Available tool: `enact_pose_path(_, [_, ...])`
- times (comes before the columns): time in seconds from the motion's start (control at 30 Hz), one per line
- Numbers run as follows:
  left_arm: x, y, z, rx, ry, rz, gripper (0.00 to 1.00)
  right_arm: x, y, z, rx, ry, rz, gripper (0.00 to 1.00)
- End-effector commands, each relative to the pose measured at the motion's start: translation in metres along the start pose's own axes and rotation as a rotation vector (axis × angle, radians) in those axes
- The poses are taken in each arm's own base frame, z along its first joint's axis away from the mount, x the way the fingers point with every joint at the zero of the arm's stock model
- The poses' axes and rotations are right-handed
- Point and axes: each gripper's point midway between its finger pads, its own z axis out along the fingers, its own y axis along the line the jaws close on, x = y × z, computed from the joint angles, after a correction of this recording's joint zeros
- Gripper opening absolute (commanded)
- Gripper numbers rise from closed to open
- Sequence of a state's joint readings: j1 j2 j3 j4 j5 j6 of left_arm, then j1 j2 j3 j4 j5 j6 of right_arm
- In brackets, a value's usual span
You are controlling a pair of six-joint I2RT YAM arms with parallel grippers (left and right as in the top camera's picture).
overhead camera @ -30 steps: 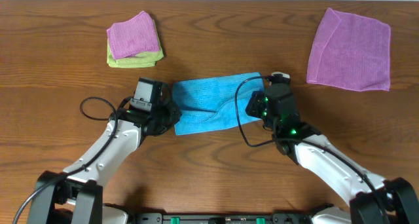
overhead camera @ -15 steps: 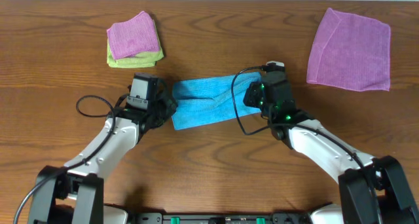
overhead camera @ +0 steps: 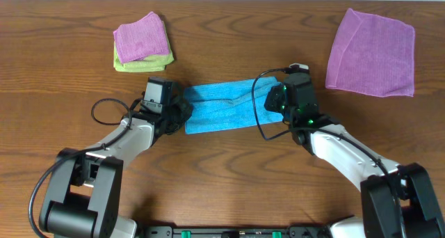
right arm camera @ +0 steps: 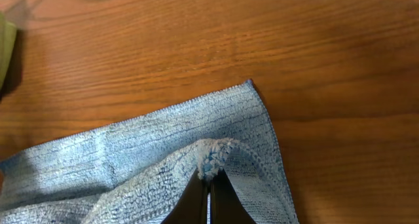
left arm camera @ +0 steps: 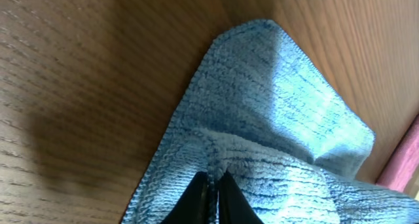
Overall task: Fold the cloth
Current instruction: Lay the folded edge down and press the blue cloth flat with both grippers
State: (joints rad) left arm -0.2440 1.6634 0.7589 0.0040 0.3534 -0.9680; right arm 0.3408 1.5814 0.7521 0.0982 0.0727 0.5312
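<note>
Closest to the viewer, two robot arms reach forward from the bottom edge across a brown wood-grain tabletop (overhead camera: 62, 106), angled toward each other. Between them lies the cloth (overhead camera: 222, 106), bright sky-blue and ribbed, doubled over into a long strip at the middle of the tabletop. The left gripper (left arm camera: 211, 188) meets the strip's left end. Its two dark fingers are pressed nearly together on a raised ridge of the blue fabric, and the end of the cloth beyond them lies in a loose fold. The right gripper (right arm camera: 209, 185) meets the strip's right end, its fingers pressed together on a small bunched corner of the upper layer, with the lower layer flat on the wood beneath. A black cable (overhead camera: 256, 116) loops over the cloth beside the right wrist. Farther back on the left, a small folded purple cloth (overhead camera: 141, 37) sits on top of a lime-green cloth (overhead camera: 125, 64). Farther back on the right, well apart from the rest, a large purple cloth (overhead camera: 372, 53) lies spread out.
</note>
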Motion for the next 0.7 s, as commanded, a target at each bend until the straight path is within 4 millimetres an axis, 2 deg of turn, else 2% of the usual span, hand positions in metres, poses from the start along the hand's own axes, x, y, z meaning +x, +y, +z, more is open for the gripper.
enact_pose_path(0.0, [-0.008, -0.013, -0.002, 0.027, -0.014, 0.002, 0.09, -0.006, -0.001, 0.003, 0.011, -0.010, -0.019, 0.01])
enact_pose_path(0.23, [-0.012, -0.011, -0.002, 0.015, -0.037, 0.001, 0.10, -0.007, 0.001, 0.008, 0.000, -0.020, -0.018, 0.01])
enact_pose_path(0.47, [-0.019, -0.009, -0.003, 0.001, -0.072, 0.003, 0.17, -0.007, 0.001, 0.009, -0.005, -0.022, -0.018, 0.01])
enact_pose_path(0.5, [-0.021, -0.009, -0.003, -0.001, -0.083, 0.004, 0.23, -0.007, 0.001, 0.009, -0.004, -0.023, -0.018, 0.01])
enact_pose_path(0.57, [-0.025, -0.011, -0.003, 0.004, -0.104, 0.007, 0.46, -0.008, 0.002, 0.009, -0.006, -0.024, -0.018, 0.01])
enact_pose_path(0.6, [-0.028, -0.011, -0.003, 0.000, -0.119, 0.007, 0.61, -0.008, 0.002, 0.009, -0.006, -0.026, -0.017, 0.01])
enact_pose_path(0.63, [-0.030, -0.011, -0.004, -0.002, -0.133, 0.008, 0.85, -0.008, 0.002, 0.009, -0.007, -0.027, -0.017, 0.01])
enact_pose_path(0.67, [-0.032, -0.012, -0.004, 0.003, -0.140, 0.010, 0.95, -0.008, 0.002, 0.009, -0.007, -0.027, -0.017, 0.02])
